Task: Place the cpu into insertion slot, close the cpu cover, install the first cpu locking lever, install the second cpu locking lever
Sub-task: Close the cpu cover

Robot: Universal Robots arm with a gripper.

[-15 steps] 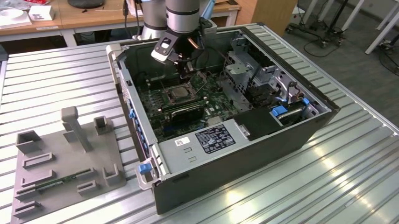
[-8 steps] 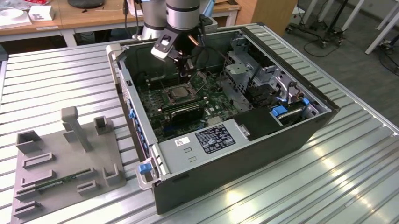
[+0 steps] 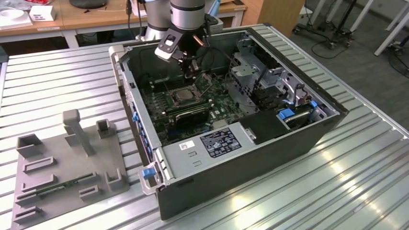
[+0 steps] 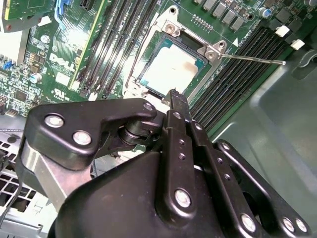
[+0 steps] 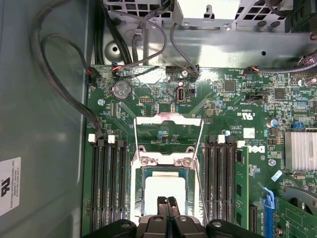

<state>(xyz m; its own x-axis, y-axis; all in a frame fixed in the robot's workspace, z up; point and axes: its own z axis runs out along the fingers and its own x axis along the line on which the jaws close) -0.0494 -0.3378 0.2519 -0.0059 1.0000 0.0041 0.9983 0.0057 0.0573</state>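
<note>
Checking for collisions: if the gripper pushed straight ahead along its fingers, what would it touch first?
Most likely the cpu, directly ahead of the gripper; the gap is hard to judge.

i see the cpu (image 5: 166,188) inside the case (image 3: 255,165); on the desk (image 3: 357,184), the fixture tray (image 3: 64,178) sits at the case's eight o'clock.

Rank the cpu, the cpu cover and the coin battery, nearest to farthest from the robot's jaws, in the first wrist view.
1. cpu: in the socket, directly under the jaws.
2. cpu cover: flipped open, just beyond the socket.
3. coin battery: past the cover, near the board's edge.
</note>
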